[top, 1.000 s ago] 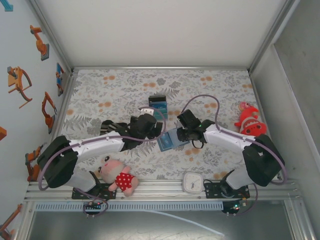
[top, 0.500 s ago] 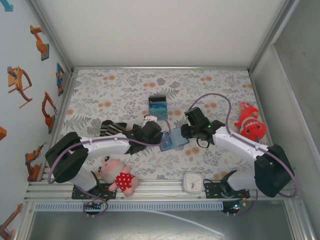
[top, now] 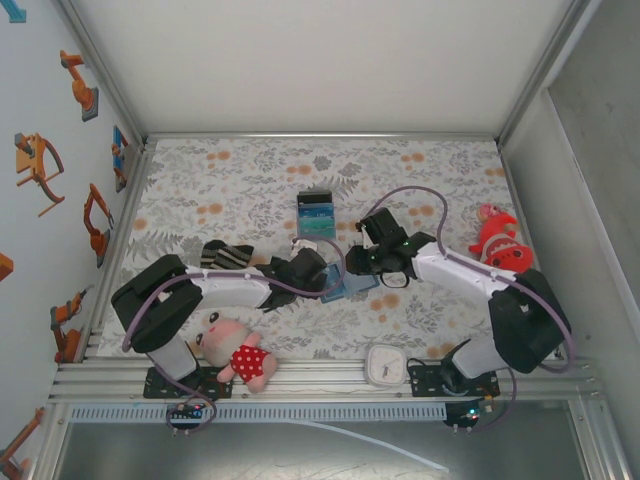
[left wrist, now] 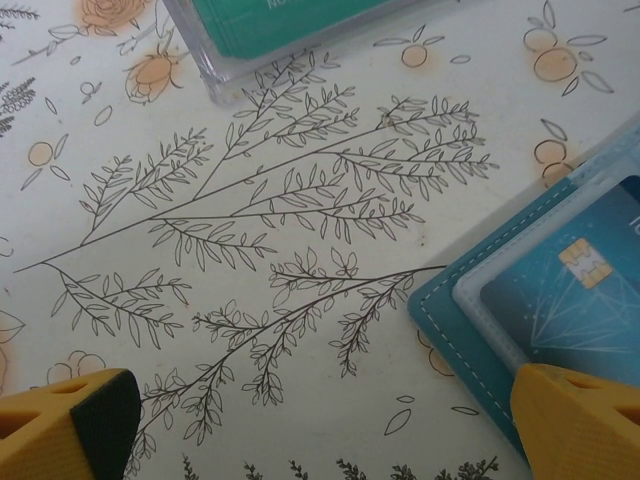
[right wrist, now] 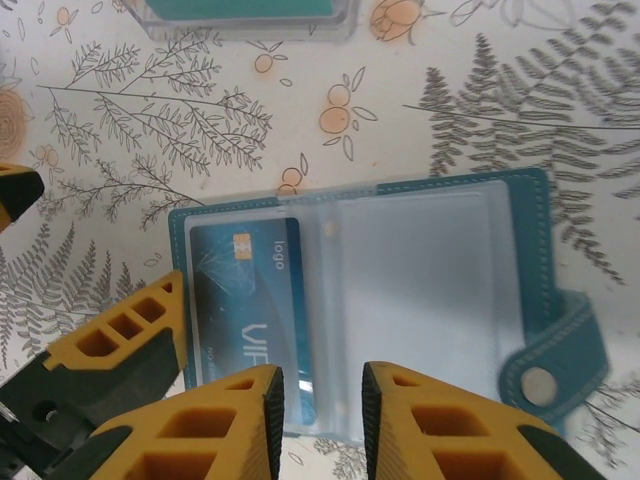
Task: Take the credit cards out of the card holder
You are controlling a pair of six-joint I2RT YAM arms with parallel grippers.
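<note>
Card holder (right wrist: pixel 430 280) is laid open flat, mid-frame. One blue credit card (right wrist: pixel 245 300) is sleeved in its left panel, long axis vertical. Left gripper (left wrist: pixel 320 405), spread wide, is positioned nearest. Right gripper (right wrist: pixel 318 400) jaws are set narrow at the lower edge; whether they grip it cannot be determined.

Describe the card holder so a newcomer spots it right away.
On the floral-print table, look mid-table, just nearer the arm bases than the clear plastic tray of cards. The flat steel-blue wallet lies open there. Unlike the tray, it has white stitching, clear sleeves, a snap tab and one dark blue chip card inside.
</note>
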